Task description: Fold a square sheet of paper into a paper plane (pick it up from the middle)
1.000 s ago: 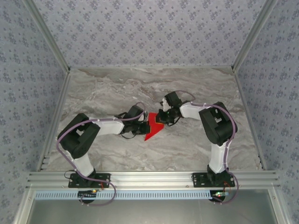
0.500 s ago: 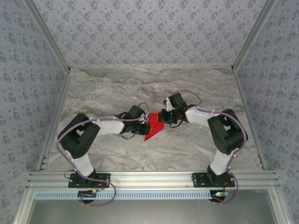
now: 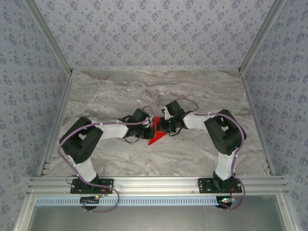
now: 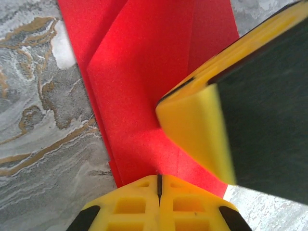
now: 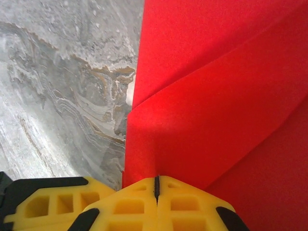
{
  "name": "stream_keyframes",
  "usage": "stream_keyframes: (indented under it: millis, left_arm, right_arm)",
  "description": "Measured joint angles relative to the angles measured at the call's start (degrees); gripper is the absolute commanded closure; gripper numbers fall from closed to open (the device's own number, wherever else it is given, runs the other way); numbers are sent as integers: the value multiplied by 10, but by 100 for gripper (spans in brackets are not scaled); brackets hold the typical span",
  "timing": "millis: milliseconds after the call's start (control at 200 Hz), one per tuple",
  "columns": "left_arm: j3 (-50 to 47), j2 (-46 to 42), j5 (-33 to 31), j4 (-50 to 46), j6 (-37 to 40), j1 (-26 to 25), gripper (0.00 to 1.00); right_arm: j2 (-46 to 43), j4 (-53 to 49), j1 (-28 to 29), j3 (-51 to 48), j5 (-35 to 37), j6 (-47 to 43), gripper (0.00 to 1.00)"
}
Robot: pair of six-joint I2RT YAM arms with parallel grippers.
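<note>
Grey marble-patterned bench (image 3: 120, 91) spreads below flowered blue-grey wallpaper (image 3: 154, 33). Near its middle we see a thin bright red sheet of paper (image 3: 154, 137), folded into overlapping creased flaps and lying flat on the stone. Both arms reach inward and meet over it. Our left gripper (image 3: 149, 126) sits at the sheet's left side, its yellow fingers clenched together with the tips on the red surface. Our right gripper (image 3: 160, 127) comes from the other side, likewise clenched, its tips at the paper's edge, just beside the left one. From the left wrist, its yellow-and-black finger (image 4: 202, 120) crosses the upper layers. We cannot tell whether either pinches a layer.
</note>
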Motion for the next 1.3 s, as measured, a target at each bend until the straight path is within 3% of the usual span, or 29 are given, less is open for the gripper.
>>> stream_keyframes:
  millis: [255, 595, 799, 924, 1039, 1169, 1299]
  left_arm:
    - [-1, 0, 0, 0, 0, 0, 100]
    - [-1, 0, 0, 0, 2, 0, 100]
    - [-1, 0, 0, 0, 1, 0, 100]
    - [-1, 0, 0, 2, -4, 0, 100]
    - [-2, 0, 0, 3, -9, 0, 100]
    - [-4, -2, 0, 5, -13, 0, 100]
    - [-13, -12, -5, 4, -16, 0, 100]
  right_arm:
    - [24, -29, -13, 38, 0, -23, 100]
    - [89, -61, -111, 140, 5, -68, 100]
    - [78, -68, -154, 157, 31, -77, 100]
    - [29, -65, -135, 136, 29, -79, 100]
    - [-12, -59, -84, 103, 17, -76, 100]
    - [-9, -48, -34, 69, -2, -60, 100]
    - [13, -45, -23, 51, -13, -48, 100]
